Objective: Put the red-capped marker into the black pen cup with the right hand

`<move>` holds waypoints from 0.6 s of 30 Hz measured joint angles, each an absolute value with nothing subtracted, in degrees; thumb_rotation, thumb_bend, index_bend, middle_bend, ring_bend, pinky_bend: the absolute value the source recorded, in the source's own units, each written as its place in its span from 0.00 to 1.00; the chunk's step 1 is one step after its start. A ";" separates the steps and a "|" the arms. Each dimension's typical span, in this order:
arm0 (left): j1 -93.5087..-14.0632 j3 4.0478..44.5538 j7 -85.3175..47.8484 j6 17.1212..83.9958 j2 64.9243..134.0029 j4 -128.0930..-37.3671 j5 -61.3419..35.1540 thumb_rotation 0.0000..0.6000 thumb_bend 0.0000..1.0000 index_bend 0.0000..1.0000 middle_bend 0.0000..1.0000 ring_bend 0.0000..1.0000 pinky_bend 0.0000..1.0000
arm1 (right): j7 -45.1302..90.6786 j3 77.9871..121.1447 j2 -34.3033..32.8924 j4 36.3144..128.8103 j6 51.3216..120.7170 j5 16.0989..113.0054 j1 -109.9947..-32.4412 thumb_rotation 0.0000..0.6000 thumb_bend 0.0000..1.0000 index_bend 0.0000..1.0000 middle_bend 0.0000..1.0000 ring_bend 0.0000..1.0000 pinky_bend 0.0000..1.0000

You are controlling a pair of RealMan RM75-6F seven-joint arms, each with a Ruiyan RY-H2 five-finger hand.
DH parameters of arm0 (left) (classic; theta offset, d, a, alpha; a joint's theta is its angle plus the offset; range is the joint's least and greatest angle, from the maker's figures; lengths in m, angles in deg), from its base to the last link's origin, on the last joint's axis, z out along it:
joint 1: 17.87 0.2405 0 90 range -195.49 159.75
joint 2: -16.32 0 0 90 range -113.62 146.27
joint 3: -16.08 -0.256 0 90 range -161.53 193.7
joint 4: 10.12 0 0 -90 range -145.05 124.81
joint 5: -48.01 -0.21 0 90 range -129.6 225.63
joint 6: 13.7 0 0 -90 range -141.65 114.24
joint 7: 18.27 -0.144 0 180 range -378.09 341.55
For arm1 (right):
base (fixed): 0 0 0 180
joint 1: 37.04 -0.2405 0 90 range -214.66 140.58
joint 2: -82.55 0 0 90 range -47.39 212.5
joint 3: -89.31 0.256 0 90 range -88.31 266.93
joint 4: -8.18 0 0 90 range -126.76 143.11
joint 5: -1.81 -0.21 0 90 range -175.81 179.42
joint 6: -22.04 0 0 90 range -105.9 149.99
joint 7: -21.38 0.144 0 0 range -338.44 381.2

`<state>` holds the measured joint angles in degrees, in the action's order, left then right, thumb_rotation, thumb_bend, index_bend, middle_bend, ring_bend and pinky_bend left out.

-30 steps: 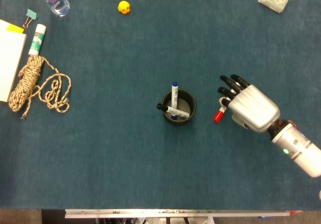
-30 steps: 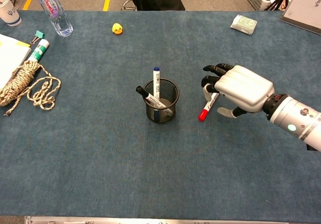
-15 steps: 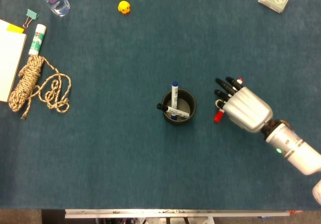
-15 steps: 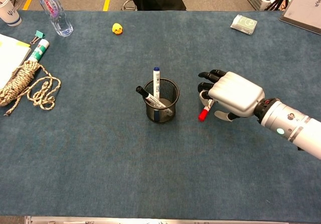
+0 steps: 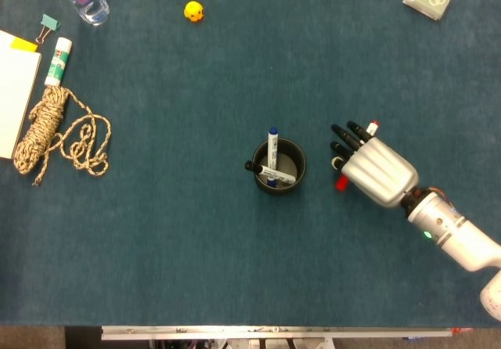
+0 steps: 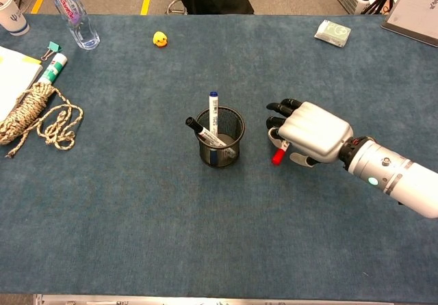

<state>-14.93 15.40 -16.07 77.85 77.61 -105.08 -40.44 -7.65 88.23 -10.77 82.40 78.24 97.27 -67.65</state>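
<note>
More right hand over marker than before

Red-capped marker lying on the counter, mostly hidden, black pen cup upright just beside, holding two markers

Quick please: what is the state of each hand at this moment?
Left hand: not in view.
Right hand: lies over the red-capped marker on the table; whether it grips it cannot be told.
</note>
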 measured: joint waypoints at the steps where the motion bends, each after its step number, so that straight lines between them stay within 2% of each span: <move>1: -14.90 15.40 -15.94 77.86 77.61 -104.96 -40.43 1.00 0.31 0.20 0.22 0.20 0.10 | -7.71 88.20 -10.85 82.32 78.21 97.12 -67.70 1.00 0.28 0.49 0.30 0.10 0.16; 18: -14.62 15.49 -14.99 77.77 77.71 -104.05 -40.12 1.00 0.31 0.20 0.22 0.20 0.10 | -8.16 88.10 -12.20 79.97 78.64 94.69 -68.08 1.00 0.32 0.58 0.32 0.12 0.16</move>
